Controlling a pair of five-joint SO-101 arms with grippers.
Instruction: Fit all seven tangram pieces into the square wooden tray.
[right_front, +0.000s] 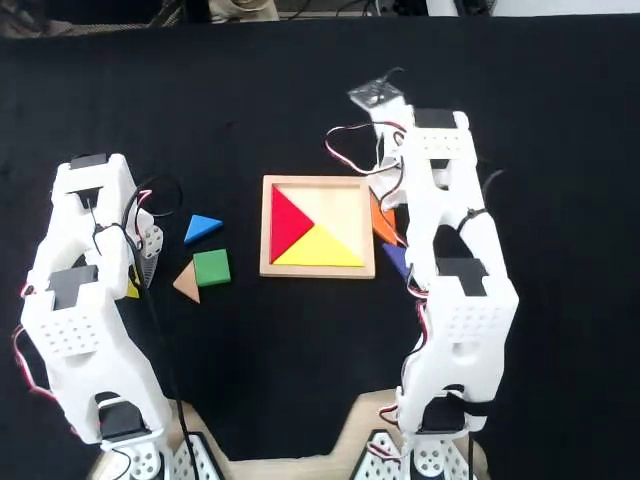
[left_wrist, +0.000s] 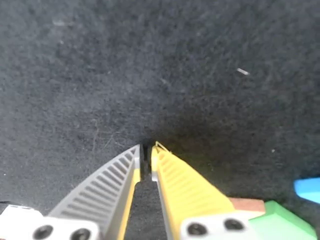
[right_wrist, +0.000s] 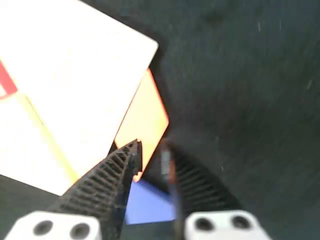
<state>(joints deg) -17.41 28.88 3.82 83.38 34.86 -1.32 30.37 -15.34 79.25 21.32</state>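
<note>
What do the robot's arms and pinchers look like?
The left arm and right arm are blocky white shells with black motor parts and thin red and white wires. The left gripper has one grey ribbed finger and one yellow; the right gripper's ribbed fingers are black.

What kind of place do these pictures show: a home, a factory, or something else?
Most likely a robotics lab bench. A black cloth covers the table, a white left arm and right arm stand at its near edge, and a wooden tray is set out between them.
</note>
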